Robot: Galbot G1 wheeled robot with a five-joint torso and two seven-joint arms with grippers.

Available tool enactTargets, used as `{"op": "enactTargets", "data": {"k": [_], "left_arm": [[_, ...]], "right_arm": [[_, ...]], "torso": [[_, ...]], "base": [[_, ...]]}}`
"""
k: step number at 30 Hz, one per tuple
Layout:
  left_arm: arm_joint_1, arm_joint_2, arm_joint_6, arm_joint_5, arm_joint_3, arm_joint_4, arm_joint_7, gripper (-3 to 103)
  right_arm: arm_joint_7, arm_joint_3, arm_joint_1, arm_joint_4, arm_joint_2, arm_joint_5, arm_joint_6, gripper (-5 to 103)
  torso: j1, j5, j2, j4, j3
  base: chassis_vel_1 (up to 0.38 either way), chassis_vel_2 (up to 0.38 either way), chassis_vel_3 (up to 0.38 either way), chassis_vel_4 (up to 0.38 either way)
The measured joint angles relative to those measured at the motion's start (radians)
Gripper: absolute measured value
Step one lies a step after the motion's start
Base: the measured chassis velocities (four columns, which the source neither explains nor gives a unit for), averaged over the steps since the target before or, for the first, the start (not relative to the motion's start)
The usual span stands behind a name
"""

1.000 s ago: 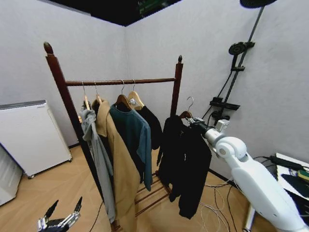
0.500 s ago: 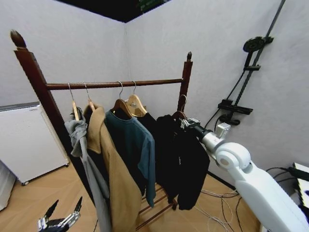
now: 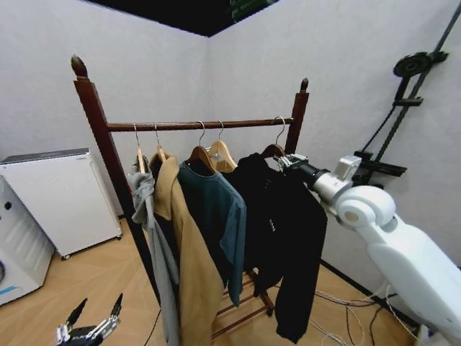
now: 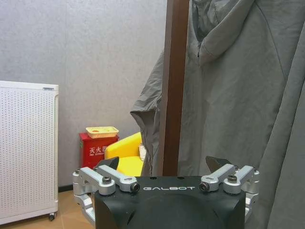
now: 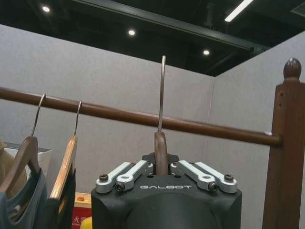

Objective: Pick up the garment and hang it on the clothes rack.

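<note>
The black garment [image 3: 284, 231] hangs on a wooden hanger at the right end of the clothes rack [image 3: 187, 125]. My right gripper [image 3: 291, 161] is shut on that hanger's neck just below the rail. In the right wrist view the hanger's wire hook [image 5: 162, 90] rises edge-on in front of the rail [image 5: 214, 129] from between the right gripper's [image 5: 161, 168] shut fingers. Whether the hook rests on the rail, I cannot tell. My left gripper [image 3: 92, 326] stays low at the left, open and holding nothing, beside the rack's left post [image 4: 174, 86].
A grey hoodie [image 3: 148, 223], a tan coat [image 3: 184, 259] and a teal jacket [image 3: 220, 216] hang left of the garment. A white appliance [image 3: 61, 198] stands at the left wall. A black stand [image 3: 410, 79] and floor cables [image 3: 338, 299] are on the right.
The head camera has shifted. My right gripper has carried the black garment up and in toward the rail, so its hook now stands at rail height near the right post. The left arm has not moved.
</note>
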Motion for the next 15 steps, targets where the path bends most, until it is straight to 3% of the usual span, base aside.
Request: {"op": "enactTargets", "data": {"k": [9,11,15], "left_arm": [[0.0,0.0,0.0,0.0,0.0,0.0,0.0,100],[0.0,0.0,0.0,0.0,0.0,0.0,0.0,100],[0.0,0.0,0.0,0.0,0.0,0.0,0.0,100]], "right_arm": [[0.04,-0.135,0.199,-0.036,0.017,0.173,-0.072,10],[0.083,-0.184,0.266,-0.064,0.055,0.269,-0.11,10],[0.103,-0.246,0.344,-0.119,0.111,0.295,-0.139,10]], "torso": [[0.0,-0.0002,0.0,-0.0001,0.0],[0.0,-0.0001,0.0,0.0,0.0],[0.0,-0.0005,0.0,0.0001,0.0]], "base": [[0.0,0.0,0.0,0.0],[0.0,0.0,0.0,0.0],[0.0,0.0,0.0,0.0]]}}
